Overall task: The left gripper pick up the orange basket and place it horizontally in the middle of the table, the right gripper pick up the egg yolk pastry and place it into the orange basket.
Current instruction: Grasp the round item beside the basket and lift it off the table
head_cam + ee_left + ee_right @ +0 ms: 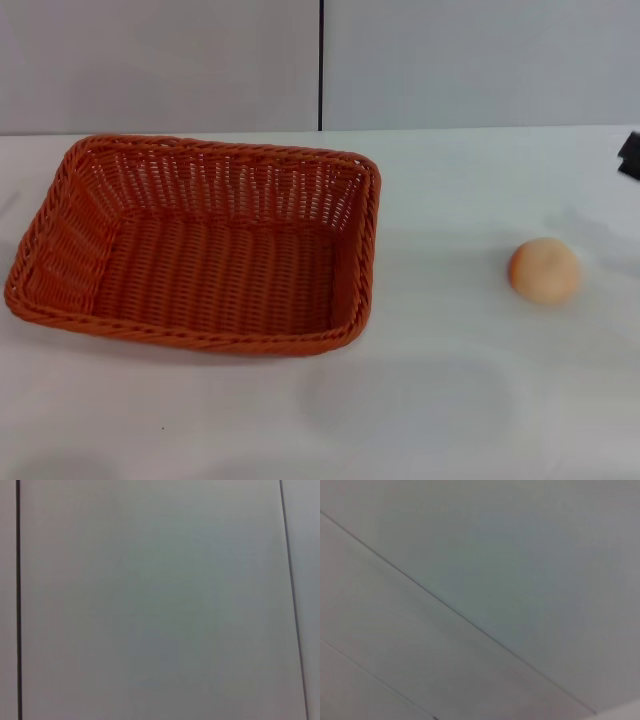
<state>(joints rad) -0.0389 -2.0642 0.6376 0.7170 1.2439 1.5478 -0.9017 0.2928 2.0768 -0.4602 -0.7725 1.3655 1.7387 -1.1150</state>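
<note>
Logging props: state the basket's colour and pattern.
The orange basket is orange-red woven wicker with a braided rim, clearest in the head view.

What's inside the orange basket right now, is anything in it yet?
Nothing shows inside the orange basket: only its bare woven floor and walls. The near wall hides a thin strip of the floor. The egg yolk pastry sits apart on the table, to the basket's right.

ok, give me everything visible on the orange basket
The large rectangular orange-red woven wicker-style basket sits upright on the plain white table, on the robot's left and slightly skewed. It has sloping slatted sides, a braided rim and a tight-woven floor. It is empty. Nothing touches it, and the small round pale pastry lies well apart to its right.
</note>
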